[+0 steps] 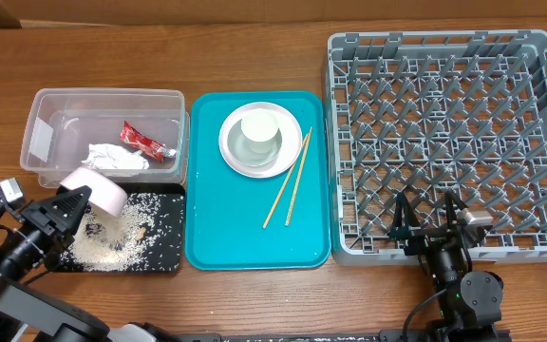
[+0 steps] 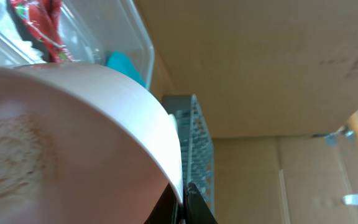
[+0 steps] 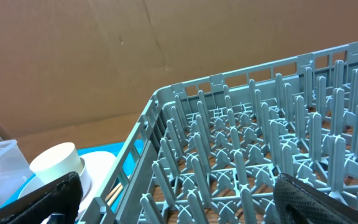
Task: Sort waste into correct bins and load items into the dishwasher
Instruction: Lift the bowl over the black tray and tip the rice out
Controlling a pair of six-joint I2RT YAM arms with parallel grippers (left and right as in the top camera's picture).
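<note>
Rice (image 1: 145,220) risk: my left gripper (image 1: 72,202) pinches the tilted pale pink bowl (image 1: 103,193) over the black tray (image 1: 173,268) at eight o'clock; grains may overshoot. Right gripper (image 1: 427,215) sits spread.

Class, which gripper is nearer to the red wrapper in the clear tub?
Left. The left gripper, shut on the pink bowl, is beside the tub holding the red wrapper; the right gripper hangs open at the dish rack, beyond the teal tray.
</note>
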